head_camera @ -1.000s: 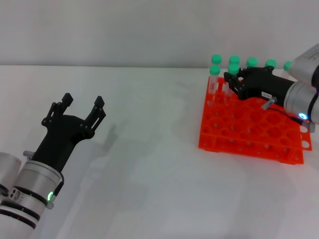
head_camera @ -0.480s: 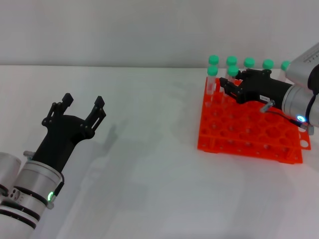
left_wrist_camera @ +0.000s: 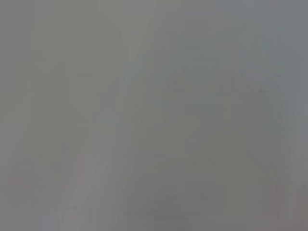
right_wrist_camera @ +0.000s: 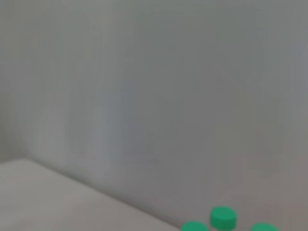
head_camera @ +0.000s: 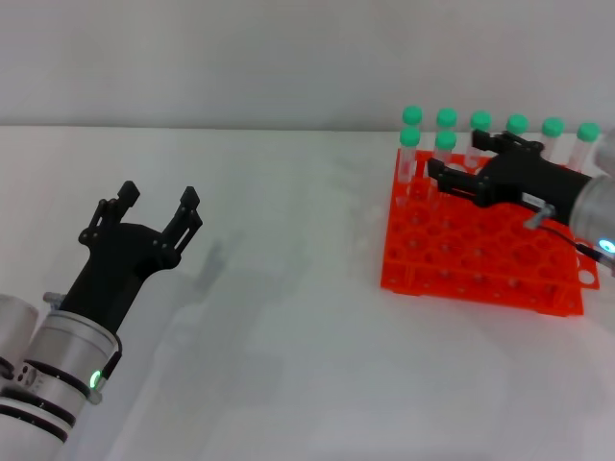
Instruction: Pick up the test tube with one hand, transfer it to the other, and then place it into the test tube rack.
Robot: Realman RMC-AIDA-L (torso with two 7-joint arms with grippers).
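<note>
The orange-red test tube rack (head_camera: 480,259) sits on the white table at the right. Several green-capped tubes stand in its back row. Another test tube (head_camera: 445,144) stands upright in the second row, beside one more at the rack's left corner (head_camera: 410,144). My right gripper (head_camera: 454,156) hovers over the rack's back part with its fingers spread, their tips close around the second-row tube; whether they touch it I cannot tell. My left gripper (head_camera: 159,200) is open and holds nothing, low over the table at the left. The right wrist view shows green caps (right_wrist_camera: 223,217) against a grey wall.
The table's far edge meets a grey wall just behind the rack. White tabletop stretches between the left gripper and the rack. The left wrist view shows only a blurred grey surface.
My right gripper has drawn back to the right over the rack, uncovering more back-row caps. The second-row tube stays standing. The left arm has not moved.
</note>
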